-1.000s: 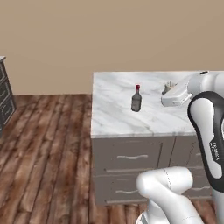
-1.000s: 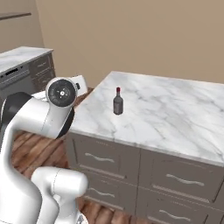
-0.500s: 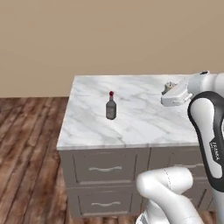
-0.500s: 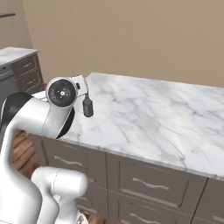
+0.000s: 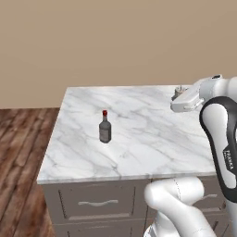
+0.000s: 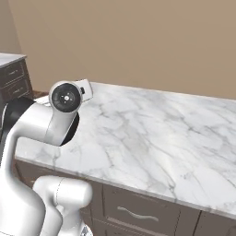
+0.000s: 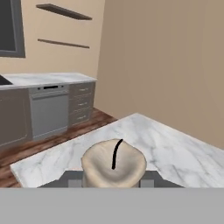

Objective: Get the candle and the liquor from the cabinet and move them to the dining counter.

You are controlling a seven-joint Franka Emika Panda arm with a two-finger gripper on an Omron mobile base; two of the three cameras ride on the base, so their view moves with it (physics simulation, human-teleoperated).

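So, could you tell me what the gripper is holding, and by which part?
The gripper holds the candle, clamped low on its sides.

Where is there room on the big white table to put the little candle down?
Nearly all the dining counter is bare. Only the liquor stands near its left end. The marble between the bottle and the gripper, which holds the candle, is free.
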